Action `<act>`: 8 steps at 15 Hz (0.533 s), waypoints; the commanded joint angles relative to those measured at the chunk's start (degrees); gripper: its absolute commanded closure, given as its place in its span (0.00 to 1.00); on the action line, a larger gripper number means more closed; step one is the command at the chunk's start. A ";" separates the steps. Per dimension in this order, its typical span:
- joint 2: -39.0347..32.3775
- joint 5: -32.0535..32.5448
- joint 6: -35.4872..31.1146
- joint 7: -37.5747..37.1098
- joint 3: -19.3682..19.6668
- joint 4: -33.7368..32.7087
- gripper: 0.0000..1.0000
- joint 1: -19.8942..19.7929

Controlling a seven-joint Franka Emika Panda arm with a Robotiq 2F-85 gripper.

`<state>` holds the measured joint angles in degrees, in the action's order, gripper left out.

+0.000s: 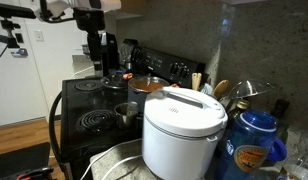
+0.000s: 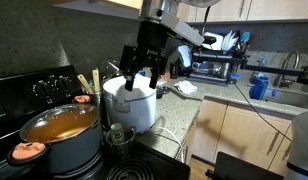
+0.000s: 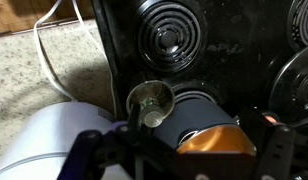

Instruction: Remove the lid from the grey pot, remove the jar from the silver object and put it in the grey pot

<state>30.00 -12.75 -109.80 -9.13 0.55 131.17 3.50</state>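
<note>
the gripper (image 2: 140, 78) hung near the white cooker (image 2: 129, 108), fingers wide and empty. the lid (image 2: 59, 122) sat on the grey pot (image 2: 66, 152); at its 3 o'clock the small steel pot (image 2: 119, 135) held the jar (image 3: 152, 115).

Black Robotiq gripper (image 2: 140, 84) hangs near the big white rice cooker (image 2: 132, 105), jaws spread, nothing between them. Wide dull-grey metal pot (image 2: 72, 152) sits on the black stove (image 2: 34, 92) with the round see-through glass lid (image 2: 56, 124) on it, orange-brown showing through. Small shiny steel cylindrical pot (image 2: 119, 137) stands just beside it, between grey pot and cooker; a small jar stands in it.
</note>
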 commanded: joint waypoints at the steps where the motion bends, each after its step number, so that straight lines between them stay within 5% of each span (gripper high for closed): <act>1: -3.28 0.36 2.56 4.87 -0.02 -3.29 0.00 -0.11; 8: -18.21 4.32 10.13 22.61 0.53 -17.92 0.00 0.87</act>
<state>20.21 -9.97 -104.61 7.28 0.59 122.28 3.65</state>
